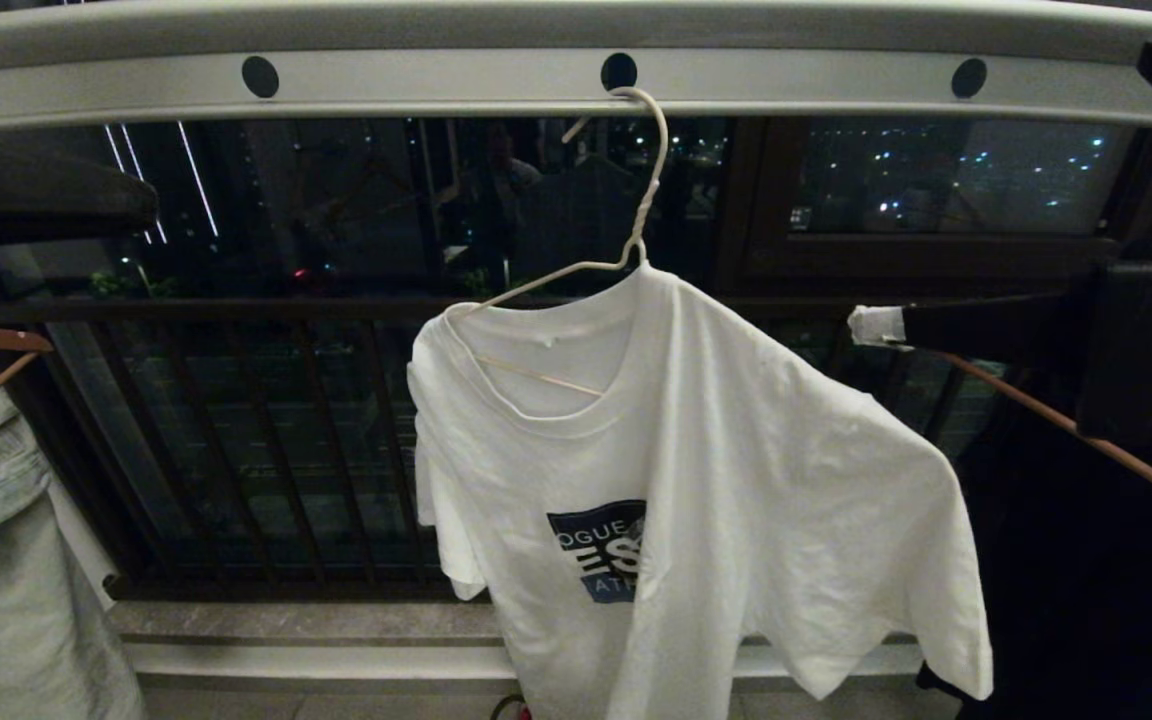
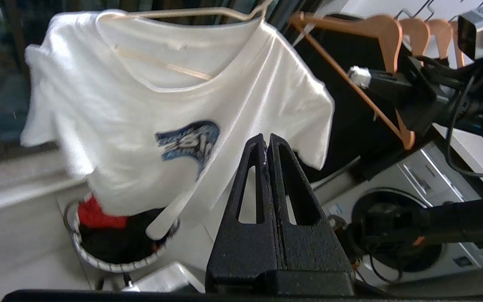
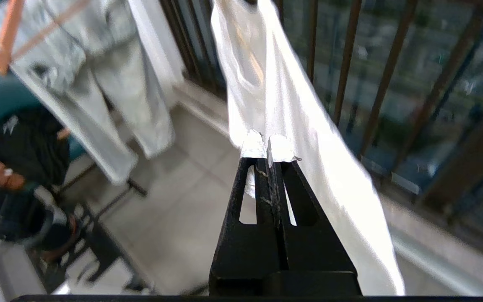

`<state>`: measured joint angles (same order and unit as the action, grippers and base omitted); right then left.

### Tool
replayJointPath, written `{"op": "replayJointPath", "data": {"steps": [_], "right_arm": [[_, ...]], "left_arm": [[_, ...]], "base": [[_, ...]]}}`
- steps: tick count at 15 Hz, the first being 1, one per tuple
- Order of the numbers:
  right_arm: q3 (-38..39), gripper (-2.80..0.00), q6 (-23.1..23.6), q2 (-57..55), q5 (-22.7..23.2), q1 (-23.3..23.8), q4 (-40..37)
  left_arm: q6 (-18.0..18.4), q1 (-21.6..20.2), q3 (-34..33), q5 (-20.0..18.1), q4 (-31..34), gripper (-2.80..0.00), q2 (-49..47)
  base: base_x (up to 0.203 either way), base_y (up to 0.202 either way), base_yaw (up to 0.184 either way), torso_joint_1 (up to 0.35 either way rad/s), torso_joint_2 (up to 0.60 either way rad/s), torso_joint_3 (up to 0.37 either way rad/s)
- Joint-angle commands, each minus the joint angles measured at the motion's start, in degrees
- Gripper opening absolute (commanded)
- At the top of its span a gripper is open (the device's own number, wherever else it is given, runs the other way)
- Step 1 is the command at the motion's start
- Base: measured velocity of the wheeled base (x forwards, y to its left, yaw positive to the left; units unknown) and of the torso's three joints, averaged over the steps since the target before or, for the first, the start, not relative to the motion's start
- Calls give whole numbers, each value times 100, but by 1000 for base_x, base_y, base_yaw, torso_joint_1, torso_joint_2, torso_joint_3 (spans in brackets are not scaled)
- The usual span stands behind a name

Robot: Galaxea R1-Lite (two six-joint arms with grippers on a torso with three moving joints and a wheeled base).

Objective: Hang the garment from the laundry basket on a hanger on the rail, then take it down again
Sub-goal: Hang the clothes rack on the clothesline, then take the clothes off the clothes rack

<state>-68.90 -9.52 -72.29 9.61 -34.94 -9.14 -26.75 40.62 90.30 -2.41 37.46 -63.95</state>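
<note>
i have the t-shirt (image 1: 696,480) up on the thin white wire hanger (image 1: 636,215), and the hanger's hook sits through one of the round holes in the rail (image 1: 436,90), which keeps it from sliding along the bar. the shirt hangs lopsided: on my right side the cloth covers the hanger arm at the shoulder, while on my left the wire arm shows bare above the collar, so i judge that shoulder has slipped or was never fully seated. the hanging half looks about done, and taking it down is still ahead.

my right hand (image 1: 876,325) is out beside the shirt's right shoulder, level with it and just apart from the cloth in the head view. its fingers are pressed together with nothing between them; from its own wrist view the shirt's edge passes right behind the tips, and i think it only brushes there, though that view is blurred. my left hand (image 2: 266,140) is closed and empty too, held up to the left of the shirt, higher than the chest print. under the hem stands the laundry basket (image 2: 99,262) on the floor, a red cloth (image 2: 94,214) and a black cloth (image 2: 120,243) in it.
</note>
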Motion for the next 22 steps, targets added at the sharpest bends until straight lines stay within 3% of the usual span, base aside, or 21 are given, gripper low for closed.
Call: {"op": "replayJointPath", "data": {"steps": [1, 6, 11, 12, 18, 22], "right_arm": [[17, -280, -18, 324, -59, 24, -432], [208, -280, 1, 795, -109, 277, -1249], [591, -280, 228, 840, -223, 293, -1389], [636, 0, 255, 830, -231, 286, -1380], [974, 0, 677, 297, -206, 286, -1310], [1304, 0, 890, -127, -183, 281, -549]], "left_arm": [[-23, -1, 75, -5, 24, -280, -123], [-138, -1, 84, 4, 33, -280, -364], [-129, -1, 67, 13, 33, -280, -338], [-132, 4, 67, 13, 33, -280, -336], [-129, -1, 67, 13, 33, -280, -320], [-129, -1, 67, 30, 33, -280, -268]], "base": [[0, 0, 0, 0, 0, 0], [0, 0, 0, 0, 0, 0], [0, 0, 0, 0, 0, 0], [0, 0, 0, 0, 0, 0], [0, 0, 0, 0, 0, 0], [0, 0, 0, 0, 0, 0]]}}
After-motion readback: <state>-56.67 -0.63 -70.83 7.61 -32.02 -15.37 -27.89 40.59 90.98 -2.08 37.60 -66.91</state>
